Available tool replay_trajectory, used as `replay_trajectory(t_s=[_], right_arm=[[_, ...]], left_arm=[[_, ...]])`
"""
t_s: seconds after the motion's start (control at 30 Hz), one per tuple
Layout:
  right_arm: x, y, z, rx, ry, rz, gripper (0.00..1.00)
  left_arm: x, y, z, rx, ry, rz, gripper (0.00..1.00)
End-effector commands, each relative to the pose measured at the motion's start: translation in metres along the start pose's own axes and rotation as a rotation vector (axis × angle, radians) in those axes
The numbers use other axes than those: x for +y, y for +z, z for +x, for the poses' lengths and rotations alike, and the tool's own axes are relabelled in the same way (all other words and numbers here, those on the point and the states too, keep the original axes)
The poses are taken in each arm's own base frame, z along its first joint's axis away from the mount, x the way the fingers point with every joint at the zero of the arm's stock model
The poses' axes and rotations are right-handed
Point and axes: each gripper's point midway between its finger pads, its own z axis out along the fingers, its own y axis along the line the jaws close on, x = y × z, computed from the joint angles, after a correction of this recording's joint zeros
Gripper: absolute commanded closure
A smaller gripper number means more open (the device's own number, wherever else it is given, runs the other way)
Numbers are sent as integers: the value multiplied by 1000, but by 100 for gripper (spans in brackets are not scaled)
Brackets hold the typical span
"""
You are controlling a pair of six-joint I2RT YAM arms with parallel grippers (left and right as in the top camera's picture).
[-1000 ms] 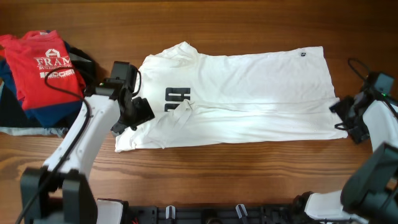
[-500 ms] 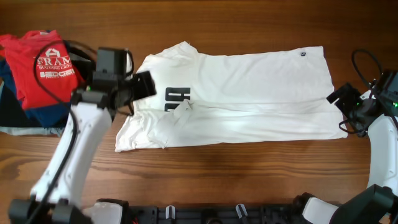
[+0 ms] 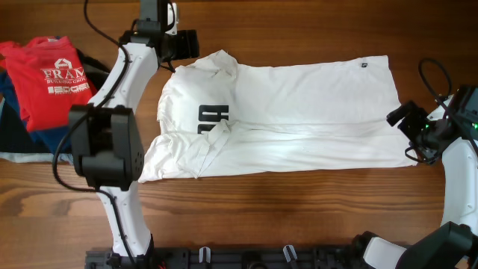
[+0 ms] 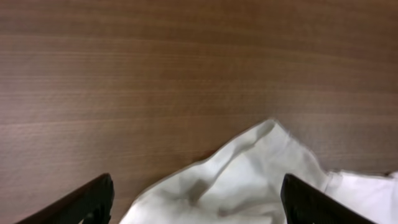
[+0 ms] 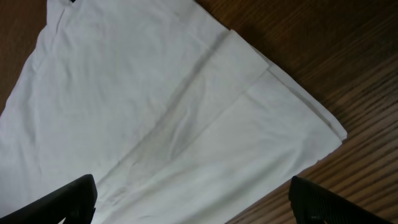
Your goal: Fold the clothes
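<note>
A white T-shirt (image 3: 299,112) with dark print lies partly folded across the middle of the table; its lower half is doubled up. My left gripper (image 3: 188,45) is open and empty at the shirt's upper left corner, above the sleeve tip (image 4: 249,168). My right gripper (image 3: 399,118) is open and empty at the shirt's right hem, with the folded hem corner (image 5: 298,118) in its wrist view.
A pile of clothes with a red printed T-shirt (image 3: 56,75) on top sits at the left edge, over dark blue and black garments. Bare wooden table (image 3: 299,209) lies in front of the white shirt and behind it.
My left arm swung from the shirt's lower left side up to its top left corner. My right gripper shifted slightly along the right hem. The shirt lies as it did before.
</note>
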Motion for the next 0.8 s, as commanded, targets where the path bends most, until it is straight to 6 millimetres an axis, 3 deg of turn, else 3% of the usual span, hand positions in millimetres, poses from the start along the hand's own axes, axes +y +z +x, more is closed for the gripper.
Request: replay_trajectory(t_s=[0.0,0.33,0.67,0.77], right_arm=[[5,-7,-5,-17,-18,-23,1],[4,-7,-2,-3,-19,-18,0],[4,-7,-2,-3,-30,-18,0],[4,-7,-2,-3,-30,-18,0]], left_arm=[[-20,19,-4,-13,14,103,20],[-57,62,32,62,87,64,22],[-35,80,44,83,81,-48,23],[-29,89,64,145,78,-62,23]])
